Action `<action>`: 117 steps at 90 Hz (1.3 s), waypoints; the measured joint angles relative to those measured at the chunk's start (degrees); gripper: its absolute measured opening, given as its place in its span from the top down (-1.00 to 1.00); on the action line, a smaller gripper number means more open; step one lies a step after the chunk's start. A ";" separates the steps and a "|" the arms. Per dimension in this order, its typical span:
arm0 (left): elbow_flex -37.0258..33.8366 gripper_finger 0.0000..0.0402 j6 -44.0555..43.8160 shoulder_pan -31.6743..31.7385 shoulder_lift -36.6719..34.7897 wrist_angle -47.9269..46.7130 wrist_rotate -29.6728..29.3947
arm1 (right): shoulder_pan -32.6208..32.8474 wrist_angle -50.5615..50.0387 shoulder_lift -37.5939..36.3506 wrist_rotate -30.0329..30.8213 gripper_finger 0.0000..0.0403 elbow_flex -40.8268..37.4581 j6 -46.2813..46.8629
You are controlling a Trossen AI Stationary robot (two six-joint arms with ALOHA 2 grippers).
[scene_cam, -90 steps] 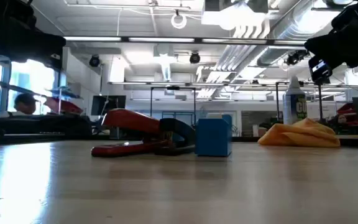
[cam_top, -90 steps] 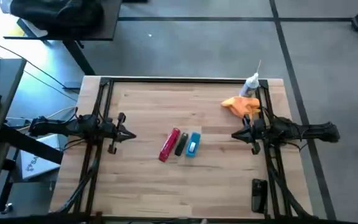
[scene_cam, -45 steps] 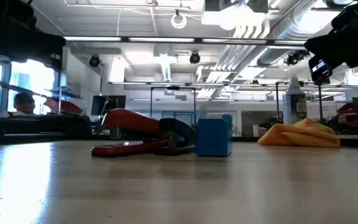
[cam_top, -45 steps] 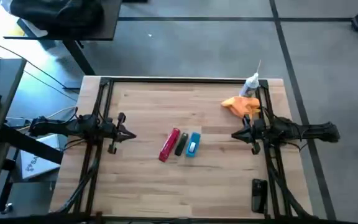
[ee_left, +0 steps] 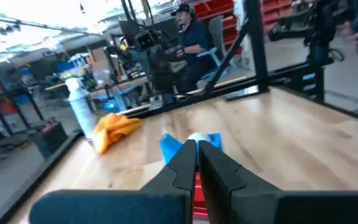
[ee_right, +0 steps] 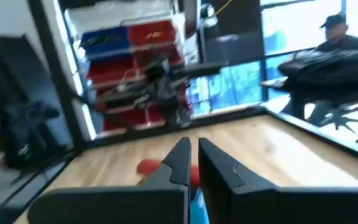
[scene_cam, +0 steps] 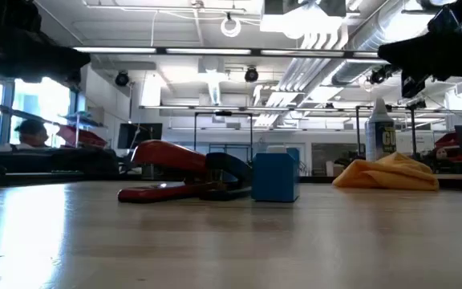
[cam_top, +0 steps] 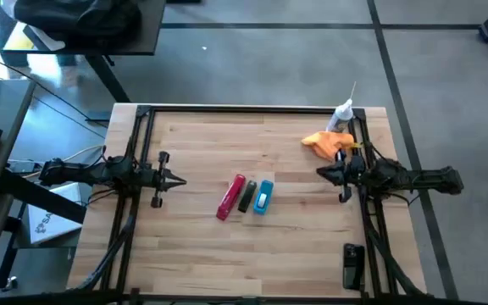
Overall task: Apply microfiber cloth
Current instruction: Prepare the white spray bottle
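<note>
Both grippers are hovering with jaws nearly closed, holding nothing: left gripper (cam_top: 179,180) at nine o'clock, right gripper (cam_top: 320,174) at three, orange cloth (cam_top: 326,142) lying near it at one o'clock.

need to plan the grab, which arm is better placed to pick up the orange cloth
Right. The right gripper hovers just in front of the microfiber cloth on its side; the left gripper waits across the table.

Cloth (cam_top: 326,142) lies beside the bottle (cam_top: 342,113) (far right corner).
</note>
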 joint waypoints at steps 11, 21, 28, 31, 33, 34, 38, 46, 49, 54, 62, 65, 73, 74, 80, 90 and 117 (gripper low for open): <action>0.00 1.00 0.27 0.02 0.01 0.00 -0.04 | 0.00 0.05 0.00 -0.13 1.00 0.02 0.61; 0.00 1.00 -4.15 0.00 0.16 3.34 -0.32 | 0.02 0.05 0.00 2.16 1.00 0.02 0.47; 0.00 1.00 -12.29 0.02 0.20 7.53 -0.84 | 0.02 0.05 0.00 5.95 1.00 0.01 0.45; 0.00 1.00 -15.10 0.02 0.36 9.26 -0.84 | 0.02 0.05 0.00 7.63 1.00 0.00 0.44; 0.00 1.00 -16.94 0.02 0.39 10.47 -0.84 | 0.02 0.07 0.00 8.63 1.00 0.00 0.43; 0.00 1.00 -17.84 0.02 0.39 10.97 -0.84 | 0.02 0.11 0.00 9.14 1.00 0.01 0.43; 0.00 1.00 -21.23 0.02 0.36 13.07 -0.91 | 0.02 0.35 0.00 11.24 1.00 0.02 0.43; 0.00 1.00 -23.23 0.01 0.39 15.44 -3.21 | -0.02 -0.19 0.12 15.60 1.00 0.14 0.38; 0.00 1.00 -23.42 0.02 0.43 15.98 -4.50 | -0.04 -1.59 0.42 16.66 1.00 0.39 -0.10; 0.00 1.00 -23.42 0.02 0.41 16.60 -7.08 | -0.02 -3.31 1.45 17.00 1.00 1.19 -1.48; 0.00 1.00 -23.45 0.01 0.61 18.06 -13.86 | -0.02 -3.65 4.03 17.03 1.00 2.89 -3.26; 0.00 1.00 -23.45 0.03 0.75 18.93 -17.02 | -0.02 -3.73 5.25 17.03 1.00 3.63 -3.68; 0.00 1.00 -23.10 0.04 1.37 21.74 -23.36 | -0.02 -5.82 8.73 18.20 1.00 6.77 -4.10; 0.00 1.00 -22.85 0.04 1.48 22.12 -23.91 | -0.02 -6.42 9.21 18.69 1.00 7.37 -4.07; 0.00 1.00 -20.30 0.04 2.26 24.57 -25.47 | -0.02 -11.43 12.22 22.51 1.00 11.47 -3.32; 0.00 1.00 -14.70 0.04 4.25 29.85 -24.22 | -0.03 -19.33 17.78 29.38 1.00 18.94 -3.05; 0.02 0.96 -21.12 0.71 12.30 36.36 -41.10 | -2.45 -37.35 31.94 43.94 0.76 39.28 -0.49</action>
